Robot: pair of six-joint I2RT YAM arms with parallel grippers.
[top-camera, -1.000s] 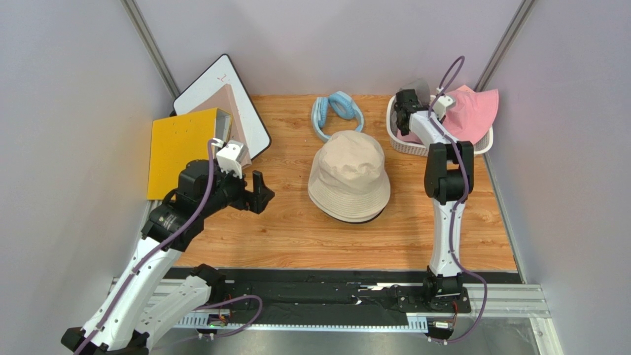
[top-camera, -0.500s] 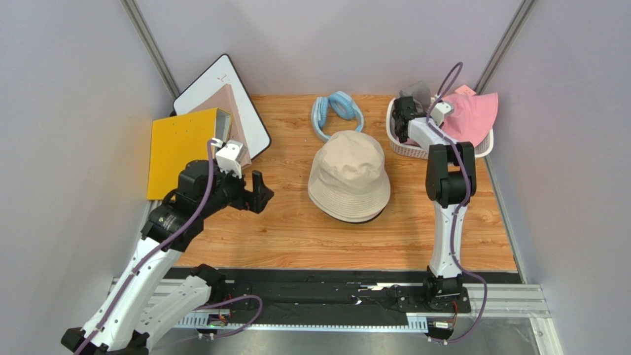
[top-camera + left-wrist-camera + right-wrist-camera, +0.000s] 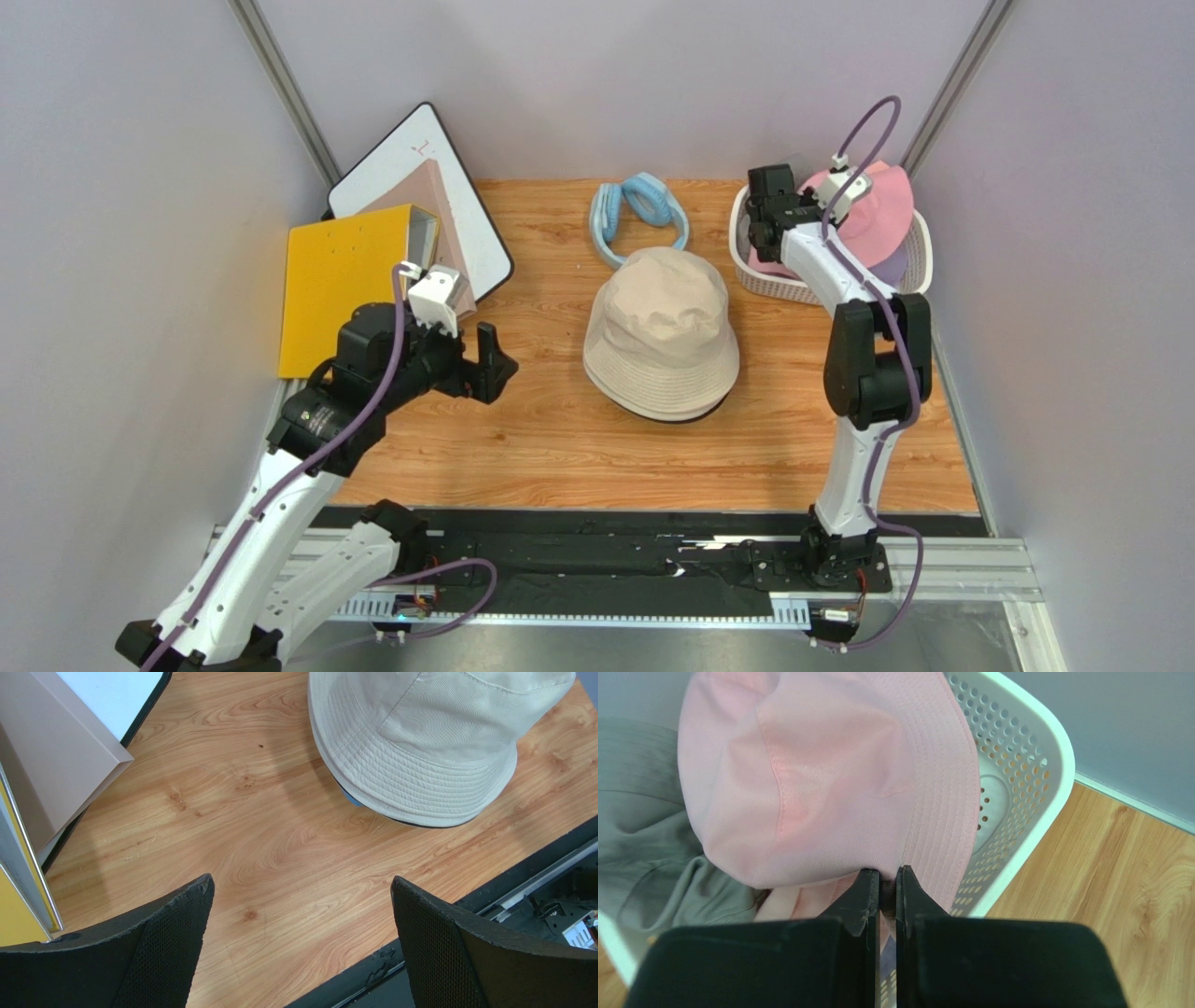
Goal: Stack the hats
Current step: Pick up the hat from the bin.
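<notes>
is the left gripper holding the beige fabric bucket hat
No: the left gripper stands wide open above the wooden table, and the beige fabric bucket hat lies apart from it, untouched.

A pink hat (image 3: 829,777), grey hat (image 3: 640,833) and beige hat (image 3: 662,332) show against white basket (image 3: 1025,763) and wood-grain table (image 3: 561,434).

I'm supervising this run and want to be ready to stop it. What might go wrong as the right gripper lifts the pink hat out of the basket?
The right gripper pinches only the brim edge of the pink hat, so the fabric may slip free. The grey hat lies partly under it in the basket and might drag along. The hanging hat could land off-centre on the beige hat.
</notes>
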